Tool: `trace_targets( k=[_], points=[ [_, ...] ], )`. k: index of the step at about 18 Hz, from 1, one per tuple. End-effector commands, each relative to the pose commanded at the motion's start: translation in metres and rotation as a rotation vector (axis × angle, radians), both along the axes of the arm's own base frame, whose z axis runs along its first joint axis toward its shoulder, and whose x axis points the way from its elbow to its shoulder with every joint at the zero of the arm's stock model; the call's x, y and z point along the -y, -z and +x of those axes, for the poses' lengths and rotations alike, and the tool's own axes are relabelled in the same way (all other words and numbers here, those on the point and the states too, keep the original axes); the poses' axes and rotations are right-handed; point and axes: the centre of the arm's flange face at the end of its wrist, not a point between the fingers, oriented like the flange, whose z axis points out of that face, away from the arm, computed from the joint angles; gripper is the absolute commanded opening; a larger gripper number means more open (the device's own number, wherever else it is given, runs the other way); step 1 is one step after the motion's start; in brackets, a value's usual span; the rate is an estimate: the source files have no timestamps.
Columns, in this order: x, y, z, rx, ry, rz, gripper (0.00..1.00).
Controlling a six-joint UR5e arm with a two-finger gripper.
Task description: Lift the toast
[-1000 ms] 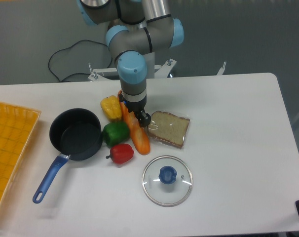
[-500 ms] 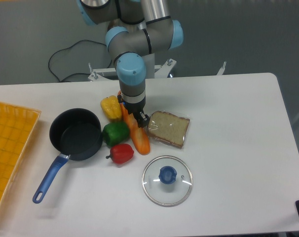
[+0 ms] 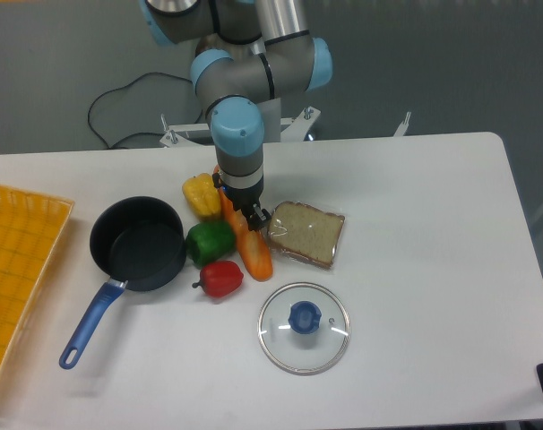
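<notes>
The toast (image 3: pixel 309 233), a speckled tan slice in shiny clear wrap, lies flat on the white table (image 3: pixel 433 269) right of centre. My gripper (image 3: pixel 246 208) points straight down at the toast's left edge, over the upper part of the long orange loaf (image 3: pixel 252 249). One dark finger (image 3: pixel 261 216) touches the wrap at the toast's left corner. The jaws stand part open.
A yellow pepper (image 3: pixel 202 194), a green pepper (image 3: pixel 210 241) and a red pepper (image 3: pixel 221 279) crowd the loaf's left side. A black pan with a blue handle (image 3: pixel 137 244) sits further left. A glass lid (image 3: pixel 304 326) lies in front. An orange basket (image 3: pixel 16 278) is at the left edge.
The arm and gripper have barely moved. The toast's left edge has barely moved.
</notes>
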Motion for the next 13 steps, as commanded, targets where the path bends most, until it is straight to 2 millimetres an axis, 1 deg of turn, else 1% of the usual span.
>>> trace_targets(
  k=[5, 6, 8, 13],
  points=[
    [0.0000, 0.0000, 0.0000, 0.000, 0.002, 0.000, 0.20],
    [0.0000, 0.0000, 0.0000, 0.000, 0.002, 0.000, 0.17],
    [0.0000, 0.0000, 0.0000, 0.000, 0.002, 0.000, 0.15],
    [-0.0025, -0.0043, -0.0034, -0.005, 0.002, 0.006, 0.03]
  ],
)
